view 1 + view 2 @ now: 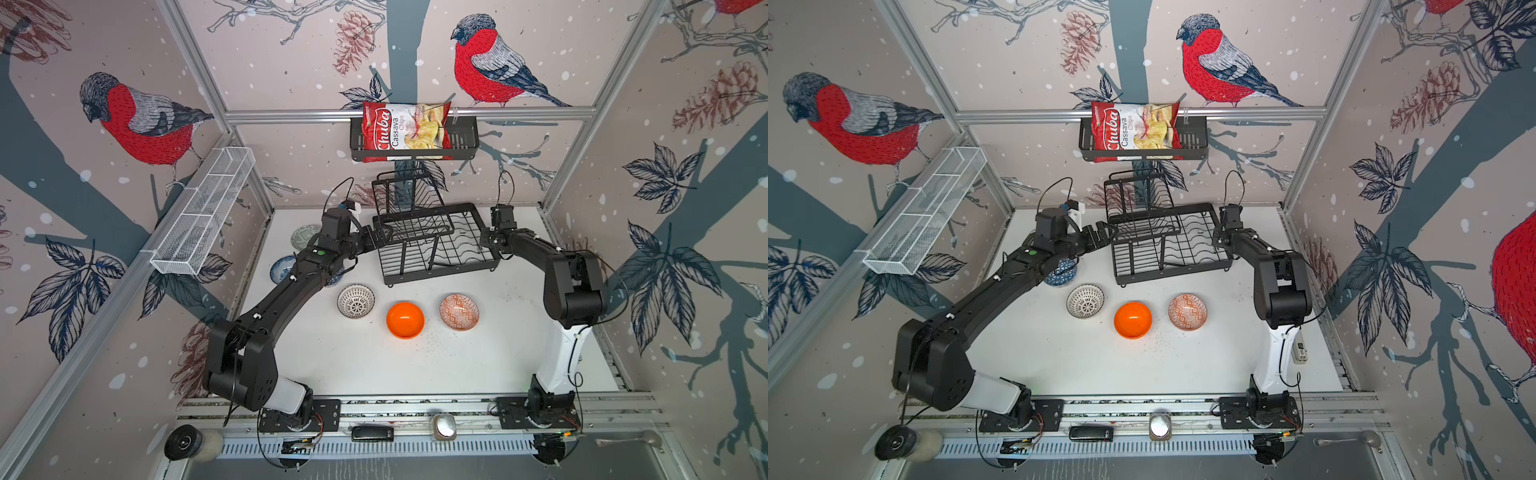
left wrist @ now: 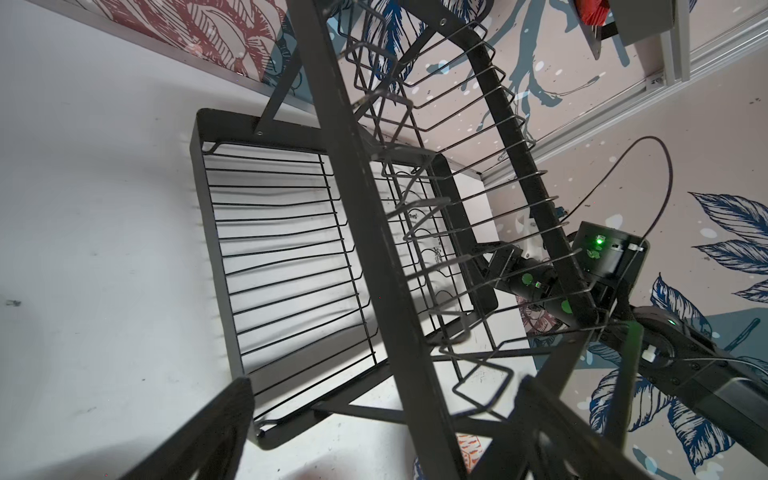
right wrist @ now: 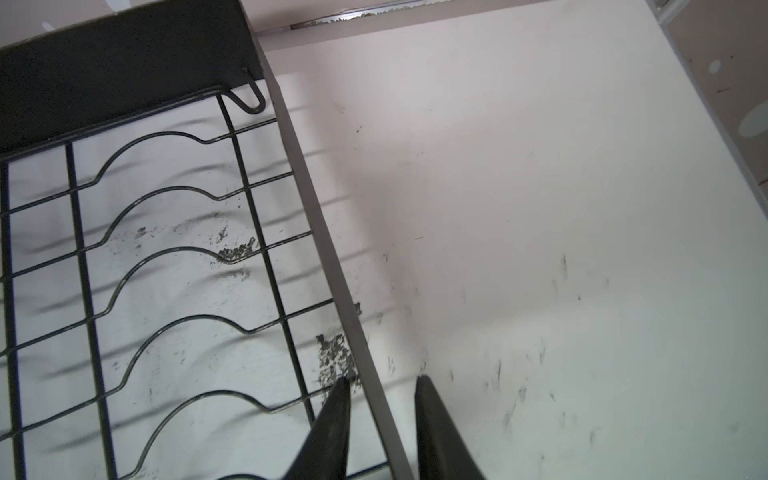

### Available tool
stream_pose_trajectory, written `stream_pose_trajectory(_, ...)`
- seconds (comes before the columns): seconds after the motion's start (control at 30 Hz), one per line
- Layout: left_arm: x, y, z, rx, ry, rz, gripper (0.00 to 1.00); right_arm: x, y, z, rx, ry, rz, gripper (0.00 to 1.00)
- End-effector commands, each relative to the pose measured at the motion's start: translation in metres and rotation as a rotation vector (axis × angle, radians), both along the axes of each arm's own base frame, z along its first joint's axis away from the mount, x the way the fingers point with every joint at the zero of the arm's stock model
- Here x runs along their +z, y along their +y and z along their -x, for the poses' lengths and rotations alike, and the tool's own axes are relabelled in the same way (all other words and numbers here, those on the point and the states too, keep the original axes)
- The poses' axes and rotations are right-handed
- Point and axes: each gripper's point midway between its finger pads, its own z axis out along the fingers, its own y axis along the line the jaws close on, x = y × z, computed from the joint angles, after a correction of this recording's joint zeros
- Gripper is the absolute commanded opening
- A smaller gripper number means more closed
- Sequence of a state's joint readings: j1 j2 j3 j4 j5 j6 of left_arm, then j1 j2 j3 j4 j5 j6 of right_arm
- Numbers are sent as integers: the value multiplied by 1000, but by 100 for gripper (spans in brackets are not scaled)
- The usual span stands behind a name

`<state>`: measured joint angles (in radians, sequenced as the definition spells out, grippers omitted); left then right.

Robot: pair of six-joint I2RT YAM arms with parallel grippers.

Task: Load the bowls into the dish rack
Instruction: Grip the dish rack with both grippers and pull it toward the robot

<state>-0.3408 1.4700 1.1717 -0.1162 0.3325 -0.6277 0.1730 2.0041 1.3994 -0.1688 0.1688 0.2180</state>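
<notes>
Dish rack (image 1: 415, 253) — blk wire, 2-tier, slotted base, raised shelf.

Right of dish rack (image 1: 440, 270): bare table (image 3: 582, 332) out to the wall; right gripper (image 3: 382, 380) straddling the tray's side rim, fingers apart on either side.
Rack's right half: open from above, only wavy slot wires.
Rack's left half: roofed by upper shelf (image 1: 411, 208); left gripper (image 2: 386, 379) spread wide about its end bar.
Front of rack: lined white bowl (image 1: 355, 301), orange bowl (image 1: 405, 320), patterned orange-red bowl (image 1: 459, 311) in a row, gaps between; bare table nearer the arm bases.
Left of rack: left arm (image 1: 291, 286) over blue-white bowl (image 1: 281, 268) and second blue-white bowl (image 1: 1061, 272); grey-green bowl (image 1: 305, 236) farther back.
Above rack, behind: black basket (image 1: 465, 137) with chips bag (image 1: 405, 131) on the wall.
</notes>
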Motion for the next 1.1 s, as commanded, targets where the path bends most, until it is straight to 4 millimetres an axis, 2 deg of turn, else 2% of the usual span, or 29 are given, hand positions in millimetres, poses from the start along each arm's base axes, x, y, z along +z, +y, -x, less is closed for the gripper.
stream_pose_trajectory(0.0, 3, 6, -1, 4, -5, -1, 98, 0, 18, 7, 1, 1, -87, 25)
stream_pose_trajectory(0.27, 7, 25, -2, 39, -2, 7, 98, 4, 43, 22, 33, -18, -141, 20)
stream_pose_trajectory(0.53, -2, 52, -5, 96, 30, 24, 98, 12, 68, 28, 31, -32, -169, 14)
stream_pose_trajectory(0.8, -6, 71, -15, 121, 51, 28, 98, 18, 73, 28, -36, -56, -210, 6)
stream_pose_trajectory(1.07, -17, 65, -19, 103, 88, 45, 98, 13, 66, 24, -61, -49, -174, 4)
